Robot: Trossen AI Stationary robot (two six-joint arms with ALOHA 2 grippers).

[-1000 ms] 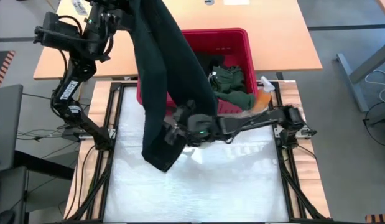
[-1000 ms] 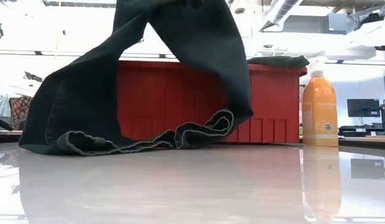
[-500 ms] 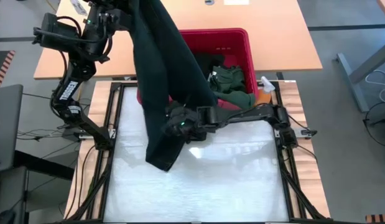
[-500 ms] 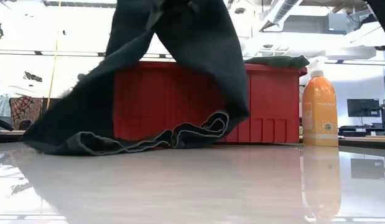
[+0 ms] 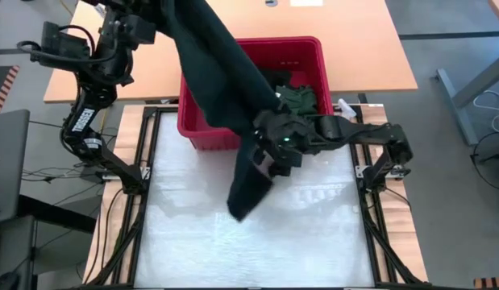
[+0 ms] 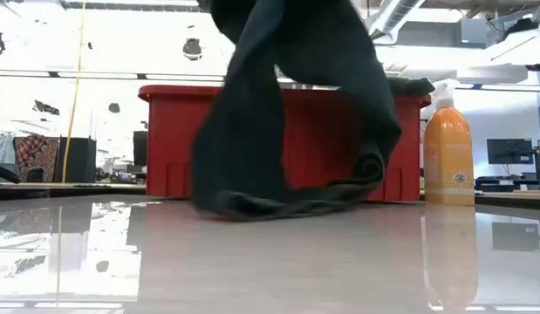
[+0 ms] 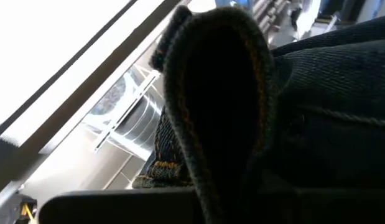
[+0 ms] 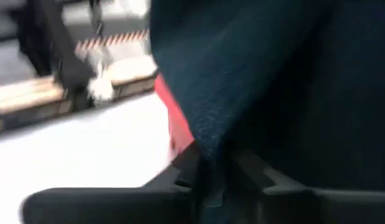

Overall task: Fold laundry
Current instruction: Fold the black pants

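Dark teal garment (image 5: 225, 72), heavy denim-like weave with stitched seams, hangs in a long twisted drape from far left over the red basket (image 5: 305, 50), its bunched hem touching the glossy white table (image 5: 313, 234) just near of the basket. Left gripper (image 5: 144, 12) holds its top edge high, fingers closed on the folded seam. Right gripper (image 5: 265, 153) pinches the fabric mid-length; green clothes (image 5: 301, 101) stay in the ribbed plastic basket.

Red plastic basket (image 5: 202, 133) just behind the right claw (image 5: 269, 157), at the back of the white worktop (image 5: 313, 242). Orange spray bottle (image 6: 448, 153) upright beside the basket, off to the claw's right.
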